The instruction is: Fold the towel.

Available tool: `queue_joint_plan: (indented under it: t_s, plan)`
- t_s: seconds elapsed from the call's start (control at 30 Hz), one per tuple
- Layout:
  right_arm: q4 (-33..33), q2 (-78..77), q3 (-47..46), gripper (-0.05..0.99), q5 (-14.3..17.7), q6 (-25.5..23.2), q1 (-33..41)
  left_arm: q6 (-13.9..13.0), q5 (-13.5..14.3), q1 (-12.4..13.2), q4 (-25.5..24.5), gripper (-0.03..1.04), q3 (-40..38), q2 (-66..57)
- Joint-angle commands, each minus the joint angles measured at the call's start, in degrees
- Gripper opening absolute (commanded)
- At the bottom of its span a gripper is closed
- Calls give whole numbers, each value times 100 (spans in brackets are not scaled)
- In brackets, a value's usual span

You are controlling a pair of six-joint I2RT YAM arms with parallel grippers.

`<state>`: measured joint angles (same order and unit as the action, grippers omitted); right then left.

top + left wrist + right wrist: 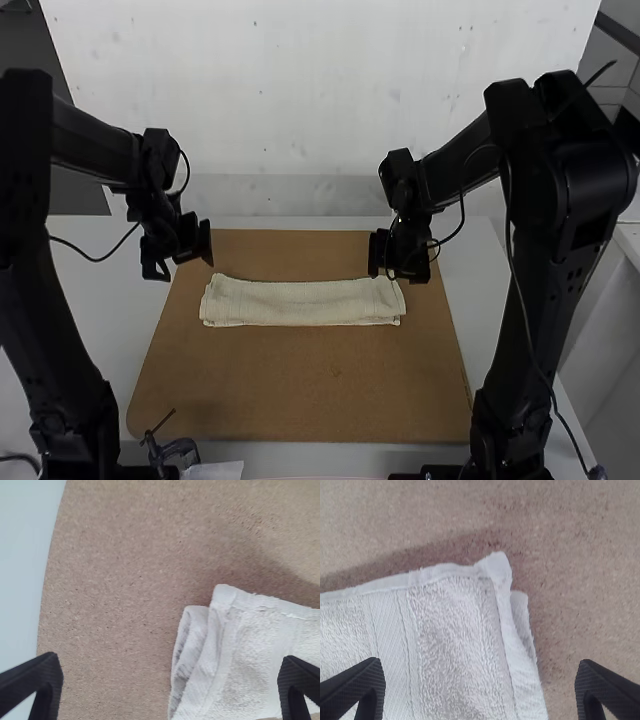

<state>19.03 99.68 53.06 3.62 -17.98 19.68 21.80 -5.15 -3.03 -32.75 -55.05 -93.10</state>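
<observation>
Our left claw [186, 263] and right claw [401, 271] hang wide near opposite ends of the folded towel [300, 303], board [300, 385] bordering every edge.

Left gripper [183, 263] and right gripper [399, 273] widely parted, apparently angled downward.

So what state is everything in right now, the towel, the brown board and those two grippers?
Towel: folded into a long, narrow strip, lying flat, its layers slightly offset at the ends.
Brown board: flat on the table, partly covered by the towel.
Left gripper: open, holding nothing.
Right gripper: open, holding nothing.
</observation>
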Motion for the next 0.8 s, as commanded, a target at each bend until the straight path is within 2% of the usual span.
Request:
queue_joint_plan:
  t_s: [0.0, 0.1, 0.4, 0.5, 0.63, 0.77]
  plan:
    - [172, 166, 108, 81, -291, -391, -140, -150, -118, 83, -3, 96, 12, 503]
    - [172, 394, 161, 81, -291, -523, -228, -176, -118, 92, -12, 96, 91, 670]
    - [66, 1106, 240, 80, -265, -514, -210, -308, -109, 101, 15, 96, 240, 776]
    - [66, 1221, 258, 61, -265, -523, -202, -317, -109, 109, 23, 96, 240, 776]
    - [49, 1265, 266, 29, -230, -549, -175, -326, -109, 118, 23, 96, 240, 776]
    - [84, 1265, 293, 12, -212, -549, -114, -343, -109, 162, 23, 96, 240, 776]
